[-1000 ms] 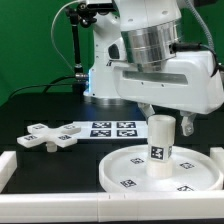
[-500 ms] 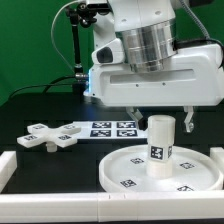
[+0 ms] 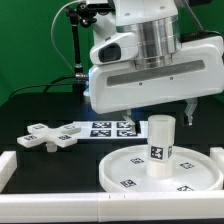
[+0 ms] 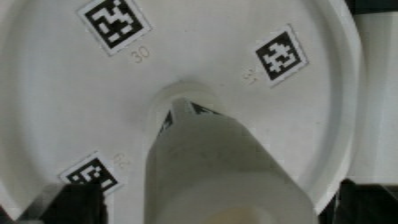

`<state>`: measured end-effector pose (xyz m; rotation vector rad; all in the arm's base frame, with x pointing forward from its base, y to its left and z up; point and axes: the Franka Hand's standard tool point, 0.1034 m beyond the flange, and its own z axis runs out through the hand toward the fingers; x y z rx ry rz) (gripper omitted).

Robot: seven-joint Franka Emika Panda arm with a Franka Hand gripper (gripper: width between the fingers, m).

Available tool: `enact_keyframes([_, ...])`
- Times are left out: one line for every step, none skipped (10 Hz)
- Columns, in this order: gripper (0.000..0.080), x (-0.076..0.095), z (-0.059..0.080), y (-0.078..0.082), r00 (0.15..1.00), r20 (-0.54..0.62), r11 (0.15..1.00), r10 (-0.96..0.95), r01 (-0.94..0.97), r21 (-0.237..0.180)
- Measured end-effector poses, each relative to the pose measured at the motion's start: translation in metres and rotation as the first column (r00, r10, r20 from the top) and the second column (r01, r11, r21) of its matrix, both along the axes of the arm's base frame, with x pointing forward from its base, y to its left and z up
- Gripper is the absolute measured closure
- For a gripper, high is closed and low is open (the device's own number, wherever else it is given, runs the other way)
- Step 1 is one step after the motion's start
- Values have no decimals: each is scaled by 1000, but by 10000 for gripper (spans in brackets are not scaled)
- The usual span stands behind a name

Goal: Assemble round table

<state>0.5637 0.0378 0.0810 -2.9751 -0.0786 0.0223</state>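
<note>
The big round disc (image 3: 122, 172) is laid flat on the black table top (image 3: 72, 156), near the front. The short leg (image 3: 160, 146) is seen standing straight up in the middle of the disc, where the socket is. In the wrist view the leg is looked down on from right above, with the disc and its tags spread out around it.

The gripper (image 3: 160, 111) is held just above the leg. Its two fingers are spread wide, one out to each side, and nothing is held between them. The leg does not seem to be touched by them.

The cross-shaped foot (image 3: 45, 136) is seen lying flat on the table top, well apart from the disc, toward the exterior view's left. The marker board (image 3: 108, 128) is seen behind, between the foot and the disc.

So the first join looks made, and the job is judged to be about half done. It cannot be told if the leg is turned in tight. The foot has not yet been picked up; it has to be carried over, set on top of the leg and fixed there
</note>
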Motion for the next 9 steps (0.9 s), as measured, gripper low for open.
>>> enact_keyframes([150,0,-1,0,997,12,997,78,-78,0])
enact_keyframes([150,0,-1,-1,989,23,989,148,-148,-2])
enact_keyframes([150,0,-1,-1,983,28,983,183,-183,-3])
enact_keyframes([150,-1,-1,-2,962,40,963,271,-271,-8])
enact_keyframes([150,0,-1,-3,920,51,921,389,-388,-30])
enact_keyframes([150,2,0,-1,848,70,850,526,-523,-60])
enact_keyframes([150,4,-1,1,785,86,790,613,-608,-79])
enact_keyframes([150,3,-4,3,748,82,752,659,-655,-73])
enact_keyframes([150,3,-5,2,678,83,683,730,-725,-83])
